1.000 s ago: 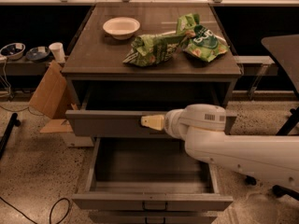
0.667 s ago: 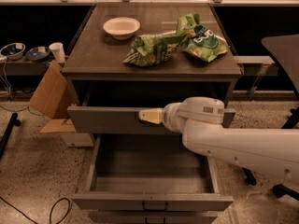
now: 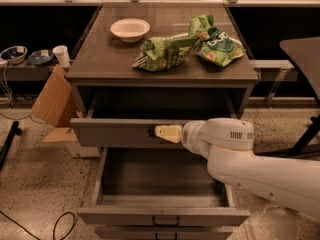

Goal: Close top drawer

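The top drawer (image 3: pixel 115 133) of the grey cabinet stands partly pulled out, and I see its plain front panel from above. My gripper (image 3: pixel 167 133), with cream fingers wide open, sits against the middle of that front panel. It covers the handle, of which only a dark bit shows at the fingertips. The white arm (image 3: pixel 250 159) reaches in from the lower right.
A lower drawer (image 3: pixel 162 216) is pulled far out and its box is bare. On the cabinet top (image 3: pixel 100 59) lie a white bowl (image 3: pixel 130 29) and green snack bags (image 3: pixel 165 51). A cardboard piece (image 3: pixel 52 101) leans at the left. A dark table (image 3: pixel 305 51) stands at the right.
My gripper stays at the middle of the top drawer's front, shifting only slightly. The drawer looks about as far out as before.
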You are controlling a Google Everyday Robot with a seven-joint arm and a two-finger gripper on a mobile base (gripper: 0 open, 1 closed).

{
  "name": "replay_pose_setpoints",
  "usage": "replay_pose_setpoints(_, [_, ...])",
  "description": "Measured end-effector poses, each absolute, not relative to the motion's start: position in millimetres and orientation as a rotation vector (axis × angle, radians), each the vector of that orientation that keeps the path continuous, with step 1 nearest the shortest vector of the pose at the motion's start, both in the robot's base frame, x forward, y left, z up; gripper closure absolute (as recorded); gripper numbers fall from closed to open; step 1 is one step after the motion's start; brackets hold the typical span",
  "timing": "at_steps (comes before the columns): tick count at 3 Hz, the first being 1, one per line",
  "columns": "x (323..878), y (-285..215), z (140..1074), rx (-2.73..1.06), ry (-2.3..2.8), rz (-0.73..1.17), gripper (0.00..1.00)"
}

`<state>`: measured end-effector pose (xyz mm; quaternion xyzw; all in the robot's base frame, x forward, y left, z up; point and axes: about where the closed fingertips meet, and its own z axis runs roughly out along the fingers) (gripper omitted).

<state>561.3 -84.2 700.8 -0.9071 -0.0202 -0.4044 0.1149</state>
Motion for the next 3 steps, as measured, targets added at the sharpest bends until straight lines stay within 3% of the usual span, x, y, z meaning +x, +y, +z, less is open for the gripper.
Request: replay_pose_setpoints(3, [582.8, -63.9, 685.9, -2.628, -0.096, -1.133, 0.0])
